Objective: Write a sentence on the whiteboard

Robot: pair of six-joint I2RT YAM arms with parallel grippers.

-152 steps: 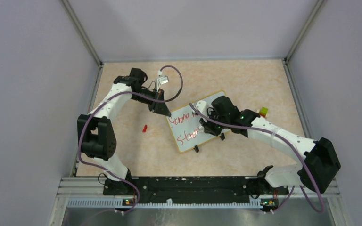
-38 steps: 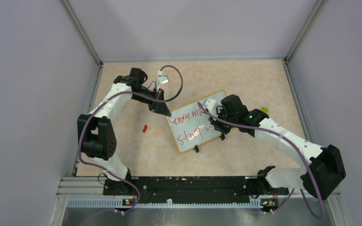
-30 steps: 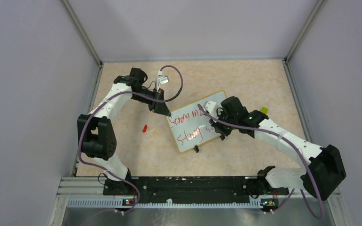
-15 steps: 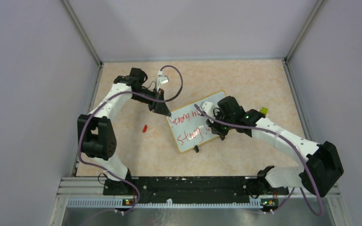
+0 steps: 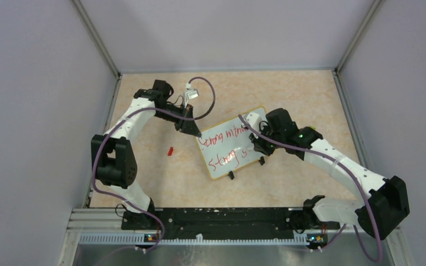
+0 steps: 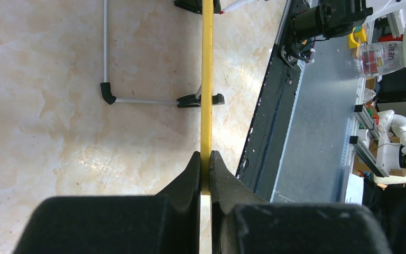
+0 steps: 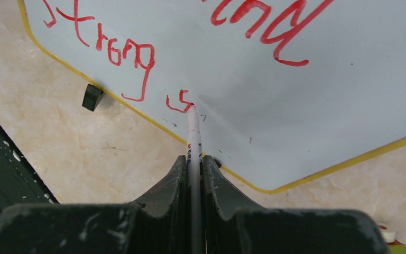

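Desk (image 5: 288, 94): beige marbled top. Whiteboard (image 5: 222, 147): ctr of top view, set askew, yellow rim, two black clip feet on lower edge. Left jaws: pressed together on board's rim at its left corner. Right jaws: pinching a marker (image 7: 193, 132) over board's right part. Sentence (image 5: 222, 135): red, two lines, "Strong mind" above "Strong s". Marker tip is just off board, by the "s". Red cap (image 5: 170, 150): on desk, left of board, apart.
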